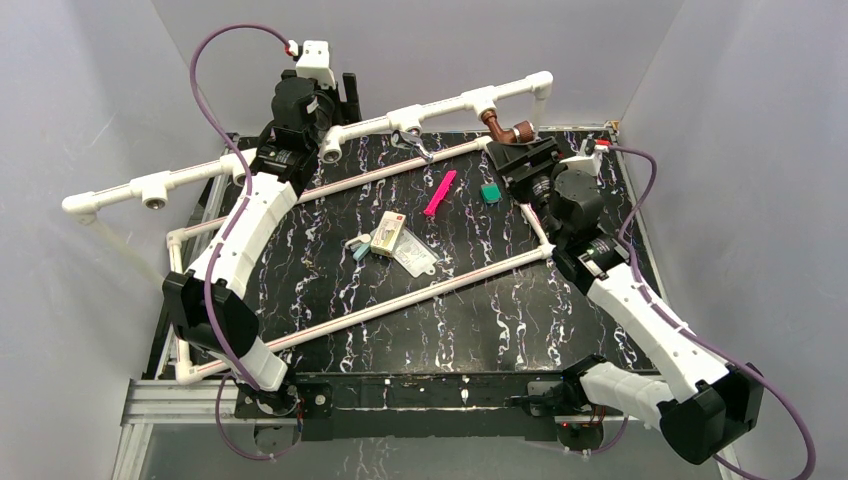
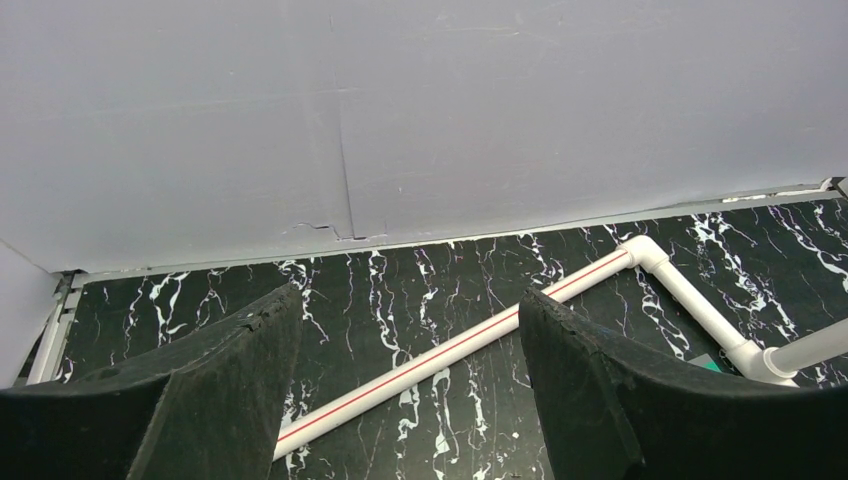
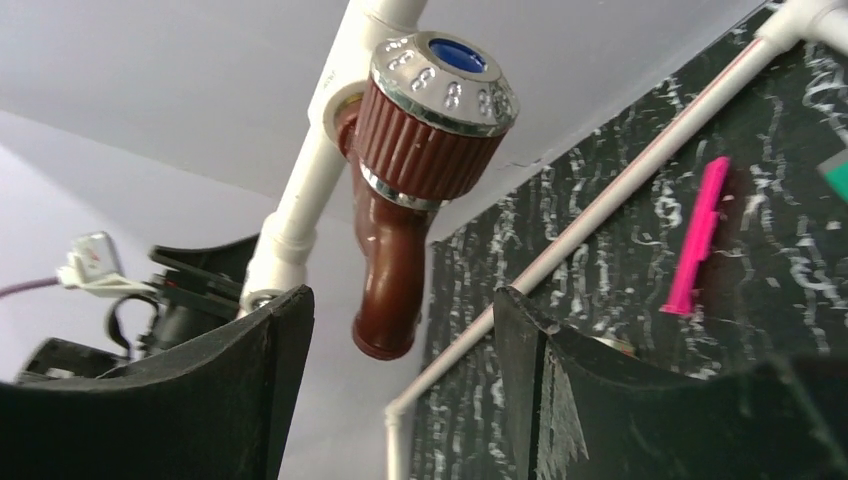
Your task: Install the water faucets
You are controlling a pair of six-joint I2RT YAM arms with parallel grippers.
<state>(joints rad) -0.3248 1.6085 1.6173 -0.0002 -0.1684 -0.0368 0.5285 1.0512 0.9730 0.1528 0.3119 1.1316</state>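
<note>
The dark reddish-brown faucet (image 1: 505,128) sits in a white tee of the raised pipe (image 1: 450,103) at the back right. In the right wrist view (image 3: 400,230) its ribbed knob with a blue cap is on top and its spout hangs down. My right gripper (image 1: 520,155) (image 3: 400,390) is open just below it, with the spout tip between and slightly beyond the fingers, not touching them. The shiny silver faucet (image 1: 415,143) hangs at the middle tee. My left gripper (image 1: 349,98) (image 2: 410,380) is open and empty at the back left.
A pink flat strip (image 1: 440,192) (image 3: 700,235), a green piece (image 1: 490,192), a small box (image 1: 387,233) and a clear bag (image 1: 415,252) lie on the black marbled table (image 1: 480,310). Red-striped low pipes (image 2: 450,350) cross it. Open tee sockets (image 1: 155,195) (image 1: 330,150) are at the left.
</note>
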